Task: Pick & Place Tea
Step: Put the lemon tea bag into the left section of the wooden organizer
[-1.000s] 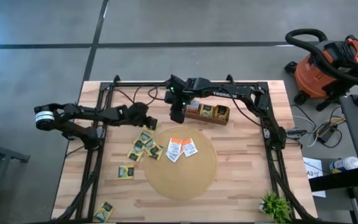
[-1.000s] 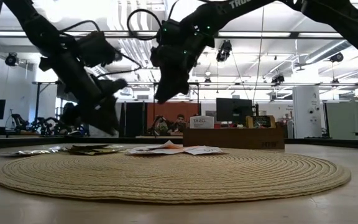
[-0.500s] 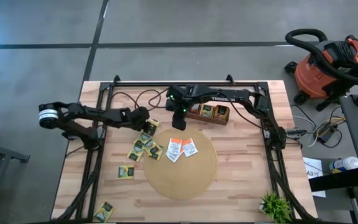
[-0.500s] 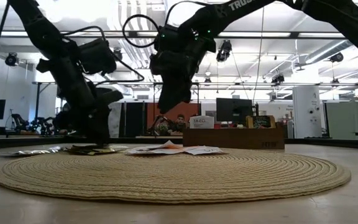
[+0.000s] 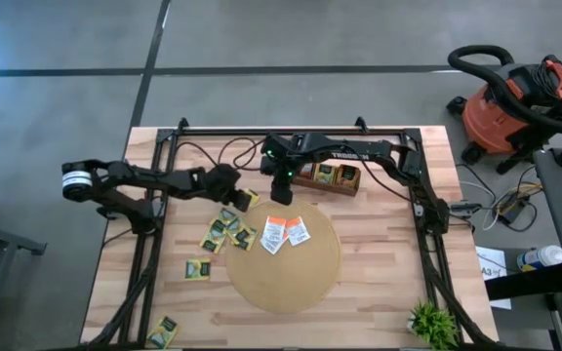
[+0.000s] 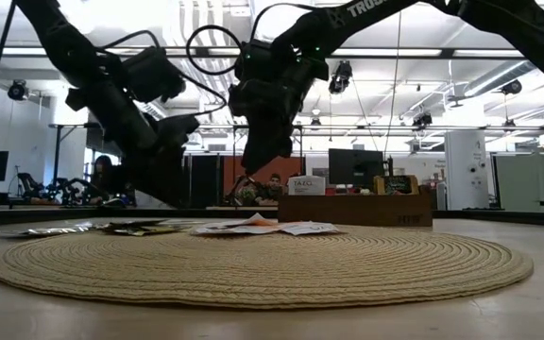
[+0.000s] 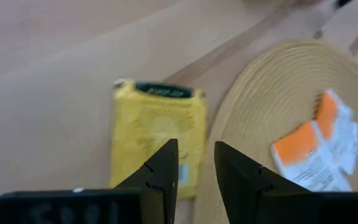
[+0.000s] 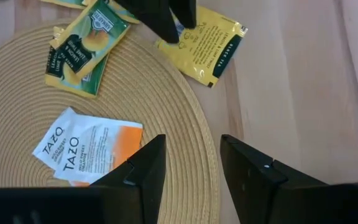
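- The left hand (image 5: 234, 192) hangs over a yellow tea sachet (image 7: 159, 138) that lies flat on the table (image 5: 388, 292), just beside the round mat's (image 5: 296, 283) edge. Its fingers stand a little apart with nothing between them, so the sachet is not grasped.
- The right hand (image 5: 280, 193) hovers over the mat's far edge, between the mat and the wooden box (image 5: 326, 176), fingers parted and empty.
- Three orange-and-white sachets (image 5: 285, 232) lie on the mat. Several yellow-and-green sachets (image 5: 224, 232) overlap at its left edge, and two more lie well apart from it on the table.
- The box holds a few sachets standing in its compartments; how many I cannot tell.
- Risk, as I judge it: the flat sachet may slide or buckle under the closing fingers instead of lifting.
- The two hands are close together, so either could bump the other.
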Robot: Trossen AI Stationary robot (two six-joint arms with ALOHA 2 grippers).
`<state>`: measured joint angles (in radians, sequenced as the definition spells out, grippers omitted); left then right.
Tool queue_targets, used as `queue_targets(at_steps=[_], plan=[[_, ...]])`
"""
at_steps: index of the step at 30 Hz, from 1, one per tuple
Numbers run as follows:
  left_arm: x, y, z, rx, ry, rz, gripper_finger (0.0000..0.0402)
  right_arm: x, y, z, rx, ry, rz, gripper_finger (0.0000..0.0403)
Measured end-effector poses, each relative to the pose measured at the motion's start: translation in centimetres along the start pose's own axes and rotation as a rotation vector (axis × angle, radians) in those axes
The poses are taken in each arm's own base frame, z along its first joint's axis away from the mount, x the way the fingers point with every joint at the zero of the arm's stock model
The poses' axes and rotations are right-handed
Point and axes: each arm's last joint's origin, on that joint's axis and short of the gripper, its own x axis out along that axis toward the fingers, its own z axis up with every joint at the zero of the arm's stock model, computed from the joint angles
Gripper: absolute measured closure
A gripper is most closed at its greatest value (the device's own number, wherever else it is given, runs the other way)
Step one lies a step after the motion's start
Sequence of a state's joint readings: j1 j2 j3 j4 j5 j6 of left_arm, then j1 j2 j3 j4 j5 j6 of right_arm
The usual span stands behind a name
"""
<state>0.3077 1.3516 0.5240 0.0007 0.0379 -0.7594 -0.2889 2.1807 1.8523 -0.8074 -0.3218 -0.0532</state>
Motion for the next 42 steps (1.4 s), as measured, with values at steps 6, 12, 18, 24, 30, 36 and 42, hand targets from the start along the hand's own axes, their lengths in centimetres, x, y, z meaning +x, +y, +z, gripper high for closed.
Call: queue_targets(at_steps=[6,12,18,24,30,36,42], plan=[[-0.2,0.4,-0.5,0.003,0.048,0.022,0.0303,0.1,0.1,0.0,0.001,0.001,0.002,0.0252],[0.0,0.7,-1.3,0.020,0.116,-0.009,0.0303,1.2,-0.2,0.0,0.097,-0.009,0.069,0.0252],[0.3,1.8,-2.0,0.027,0.079,0.067,0.0303,2.8,-0.6,0.8,0.130,-0.035,0.079,0.0252],[0.3,2.3,-2.0,0.024,0.024,0.105,0.0303,4.4,-1.3,1.4,0.180,-0.055,0.073,0.0252],[0.7,2.5,-2.2,0.055,0.037,0.112,0.0303,6.1,-2.0,2.2,0.204,-0.152,0.072,0.0252],[1.2,2.8,-2.7,0.029,0.042,0.061,0.0303,6.3,-2.7,2.3,0.208,-0.181,-0.046,0.0252],[1.7,2.7,-2.6,0.033,-0.030,-0.022,0.0303,6.4,-3.1,2.1,0.194,-0.183,-0.063,0.0252]])
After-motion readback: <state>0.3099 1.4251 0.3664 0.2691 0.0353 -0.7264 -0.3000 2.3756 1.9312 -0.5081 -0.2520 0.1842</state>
